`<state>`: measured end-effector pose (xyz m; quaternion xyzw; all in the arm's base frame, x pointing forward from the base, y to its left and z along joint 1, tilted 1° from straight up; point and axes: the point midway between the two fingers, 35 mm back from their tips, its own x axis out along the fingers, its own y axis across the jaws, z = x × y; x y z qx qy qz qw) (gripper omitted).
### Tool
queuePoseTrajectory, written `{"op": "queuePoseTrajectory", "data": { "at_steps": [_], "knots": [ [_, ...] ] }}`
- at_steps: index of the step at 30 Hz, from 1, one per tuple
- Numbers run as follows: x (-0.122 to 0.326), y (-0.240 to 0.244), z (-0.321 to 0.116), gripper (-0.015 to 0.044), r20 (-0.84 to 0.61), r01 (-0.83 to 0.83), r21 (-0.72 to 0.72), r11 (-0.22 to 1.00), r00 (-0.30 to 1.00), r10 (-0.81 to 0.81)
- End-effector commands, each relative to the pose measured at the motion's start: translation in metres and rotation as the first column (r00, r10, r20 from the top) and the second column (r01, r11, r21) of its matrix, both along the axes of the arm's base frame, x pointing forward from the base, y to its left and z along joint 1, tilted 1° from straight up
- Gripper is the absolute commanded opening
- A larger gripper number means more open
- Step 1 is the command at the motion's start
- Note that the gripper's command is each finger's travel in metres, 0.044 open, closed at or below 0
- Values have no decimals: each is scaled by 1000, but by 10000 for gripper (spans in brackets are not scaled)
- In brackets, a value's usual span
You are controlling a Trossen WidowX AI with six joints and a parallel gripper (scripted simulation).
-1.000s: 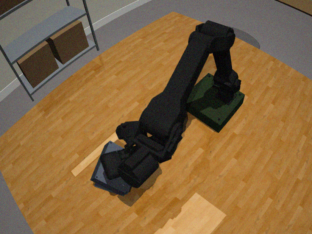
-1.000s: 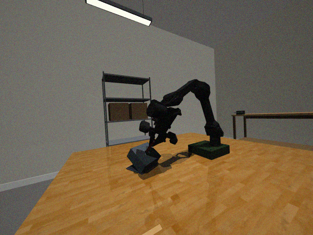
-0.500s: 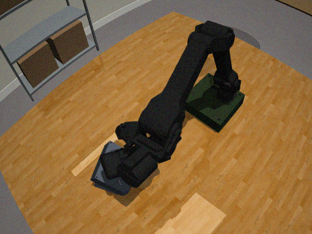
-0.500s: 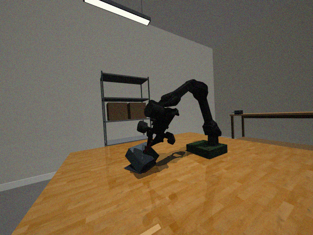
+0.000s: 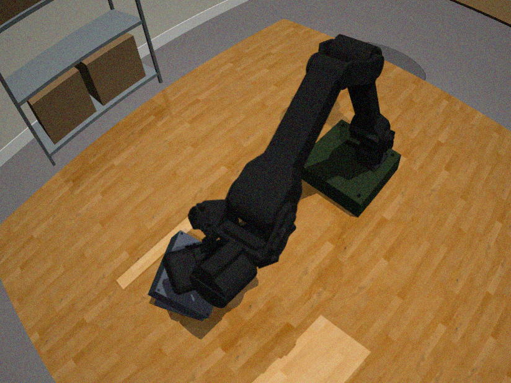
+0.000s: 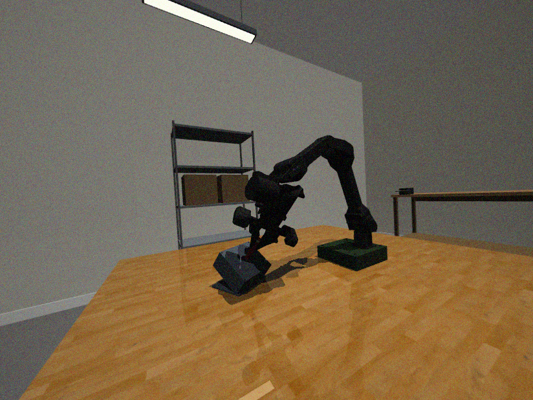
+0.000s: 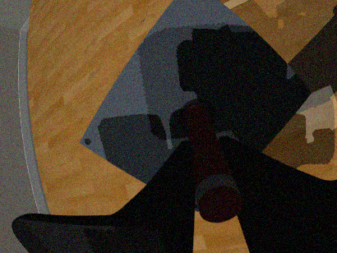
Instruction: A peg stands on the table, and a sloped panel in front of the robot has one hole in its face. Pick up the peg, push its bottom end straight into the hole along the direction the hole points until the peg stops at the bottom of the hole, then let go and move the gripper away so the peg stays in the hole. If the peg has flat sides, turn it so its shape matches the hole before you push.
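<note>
The sloped blue-grey panel (image 5: 181,300) (image 6: 235,270) (image 7: 123,96) stands on the table. My gripper (image 6: 255,245) (image 7: 205,147) is shut on a dark red round peg (image 6: 250,253) (image 7: 205,152) with a grey band near its upper end. The gripper is close above the panel's face, and the peg points down at it. In the wrist view the peg's lower end is at the hole, whose dark rim barely shows in shadow behind it. I cannot tell how far the end is inside. In the top view the arm hides peg and hole.
The arm's green base block (image 5: 358,183) (image 6: 358,259) sits on the wooden table (image 5: 412,263) (image 6: 344,335), behind the panel in the exterior view. A shelf rack with brown boxes (image 5: 115,67) (image 6: 200,189) stands beyond the table. Shadows of the arm cover much of the panel's face.
</note>
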<state>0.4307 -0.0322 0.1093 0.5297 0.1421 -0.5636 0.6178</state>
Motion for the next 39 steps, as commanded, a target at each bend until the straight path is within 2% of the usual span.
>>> {"op": "queuePoseTrajectory", "data": {
  "at_steps": [1, 39],
  "knots": [
    [0, 0, -3, 0, -7, -5, 0, 1000, 1000, 5],
    [5, -9, -10, 0, -6, -5, -1, 1000, 1000, 5]
  ]
}}
